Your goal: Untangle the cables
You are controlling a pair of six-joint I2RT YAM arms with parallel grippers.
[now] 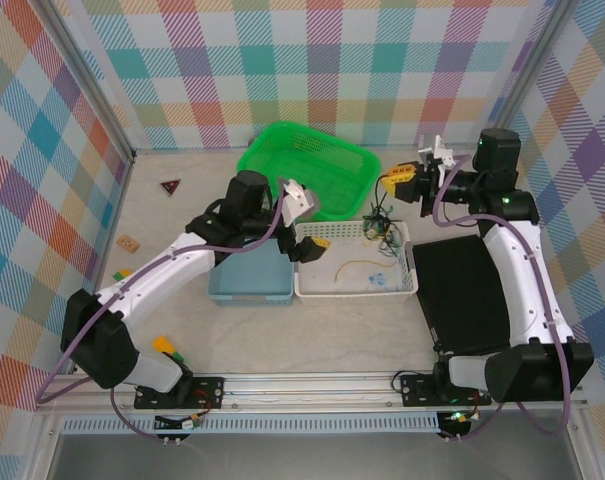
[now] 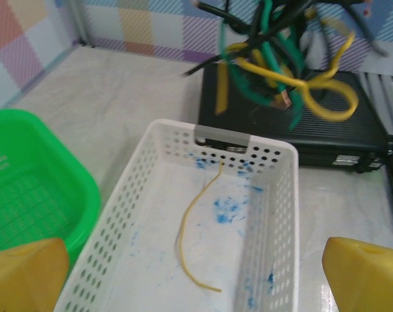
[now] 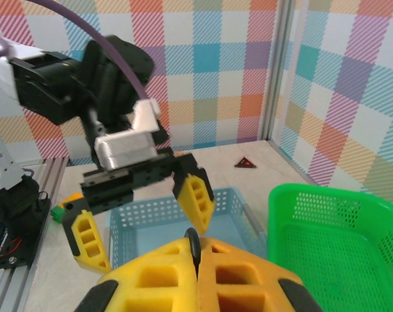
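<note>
Hanging from the right gripper [image 1: 392, 182], whose yellow fingers are pinched together on it, the cable tangle [image 1: 380, 222] of black, green and yellow strands dangles over the far right corner of the white basket [image 1: 354, 294] in the top view. A single tan-yellow cable [image 1: 357, 265] lies loose on that basket's floor. The left gripper [image 1: 310, 238] hovers over the basket's left end, jaws spread wide and holding nothing. A green basket [image 1: 312, 150] sits behind, a blue basket [image 1: 250, 292] to the left, a black box [image 1: 462, 290] to the right.

From the left wrist, the tan-yellow cable [image 2: 195, 227] curves along the floor of the white basket [image 2: 115, 221] (blue smudges around it). The cable tangle [image 2: 274, 58] hangs in the air beyond the far wall, in front of the black box [image 2: 326, 130]. The left gripper's fingertips [image 2: 27, 273] sit apart at the bottom corners.

From the right wrist, the right gripper [image 3: 196, 273] is clamped shut on a thin dark strand of the cable tangle [image 3: 193, 242]. Opposite, the left gripper [image 3: 141, 214] gapes, with the blue basket [image 3: 235, 221] behind it.
</note>
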